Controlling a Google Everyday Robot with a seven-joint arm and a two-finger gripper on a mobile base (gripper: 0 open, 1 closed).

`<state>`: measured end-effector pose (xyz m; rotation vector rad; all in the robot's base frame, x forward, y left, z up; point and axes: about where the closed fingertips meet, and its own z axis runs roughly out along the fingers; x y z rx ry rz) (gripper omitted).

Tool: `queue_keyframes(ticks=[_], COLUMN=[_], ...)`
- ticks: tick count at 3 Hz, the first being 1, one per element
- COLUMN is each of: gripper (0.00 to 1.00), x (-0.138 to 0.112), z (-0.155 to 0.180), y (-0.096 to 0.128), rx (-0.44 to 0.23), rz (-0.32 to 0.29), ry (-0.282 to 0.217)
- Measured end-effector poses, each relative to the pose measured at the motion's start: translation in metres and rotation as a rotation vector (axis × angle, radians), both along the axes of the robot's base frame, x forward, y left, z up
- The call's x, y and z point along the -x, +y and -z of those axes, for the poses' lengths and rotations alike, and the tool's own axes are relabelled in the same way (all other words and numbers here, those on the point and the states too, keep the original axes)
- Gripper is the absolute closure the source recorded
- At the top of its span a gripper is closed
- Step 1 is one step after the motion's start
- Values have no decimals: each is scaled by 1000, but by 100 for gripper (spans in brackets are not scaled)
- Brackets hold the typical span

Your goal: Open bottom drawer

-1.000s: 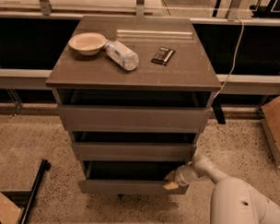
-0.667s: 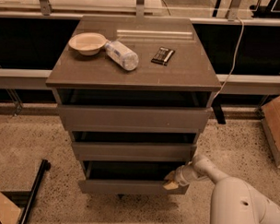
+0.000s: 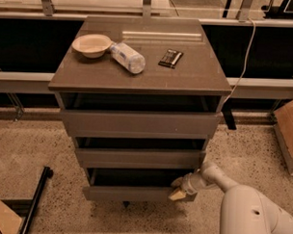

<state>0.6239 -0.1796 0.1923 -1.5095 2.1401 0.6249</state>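
The grey-brown cabinet has three stacked drawers. The bottom drawer (image 3: pixel 134 192) has a plain flat front and stands pulled out a short way, with its dark inside showing above the front. The middle drawer (image 3: pixel 138 158) and the taller top drawer (image 3: pixel 139 123) are also slightly out. My gripper (image 3: pixel 181 191) is at the right end of the bottom drawer's front, at its top edge, on the end of my white arm (image 3: pixel 249 214) that comes in from the lower right.
On the cabinet top (image 3: pixel 196 77) lie a beige bowl (image 3: pixel 92 44), a plastic bottle (image 3: pixel 127 57) on its side and a dark packet (image 3: pixel 170 58). A cardboard box (image 3: pixel 290 129) stands at the right, another at the lower left corner, a black bar (image 3: pixel 35 202) on the speckled floor.
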Motion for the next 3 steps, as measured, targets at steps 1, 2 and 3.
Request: queue_keyframes(ticks=[1,2,3], gripper=[0,0,16], x=[0,37,60], z=[0,7,11], y=[0,-10,-19], rx=[0,32,56], rz=[0,0,3], ry=[0,77,127])
